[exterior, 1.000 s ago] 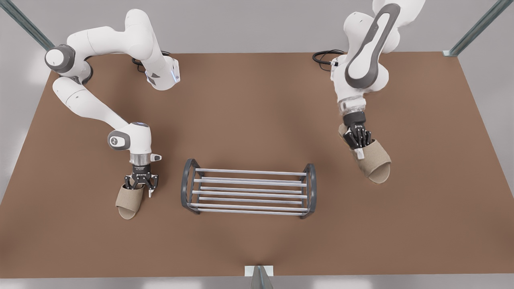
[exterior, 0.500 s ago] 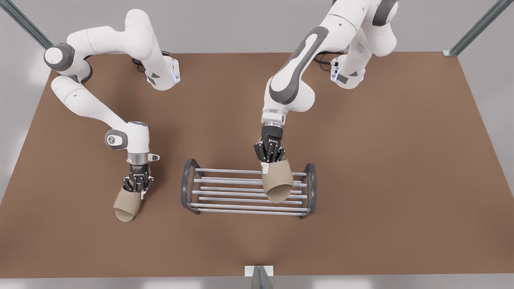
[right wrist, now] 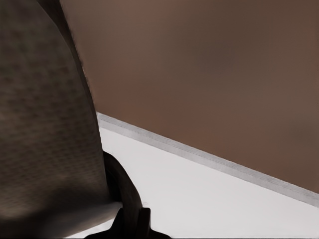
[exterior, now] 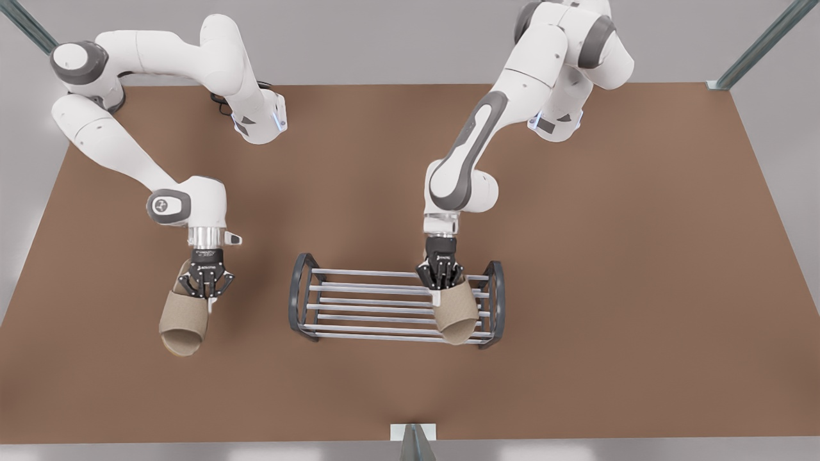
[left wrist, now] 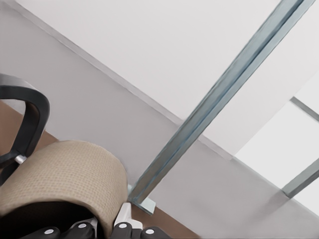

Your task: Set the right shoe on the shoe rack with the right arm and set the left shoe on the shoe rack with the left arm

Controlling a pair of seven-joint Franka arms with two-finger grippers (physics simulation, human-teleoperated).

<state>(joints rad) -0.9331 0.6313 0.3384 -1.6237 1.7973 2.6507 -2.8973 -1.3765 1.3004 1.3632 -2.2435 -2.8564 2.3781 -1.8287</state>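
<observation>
Tan left shoe (exterior: 456, 315) sits over the rack (exterior: 371, 273) near its end on the front view's right, my left gripper (exterior: 441, 288) clamped on its strap. My right gripper (exterior: 206, 296) is clamped on the right shoe (exterior: 182, 323), well apart from the rack on the front view's left. Lettering on both grippers is too small to read.
</observation>
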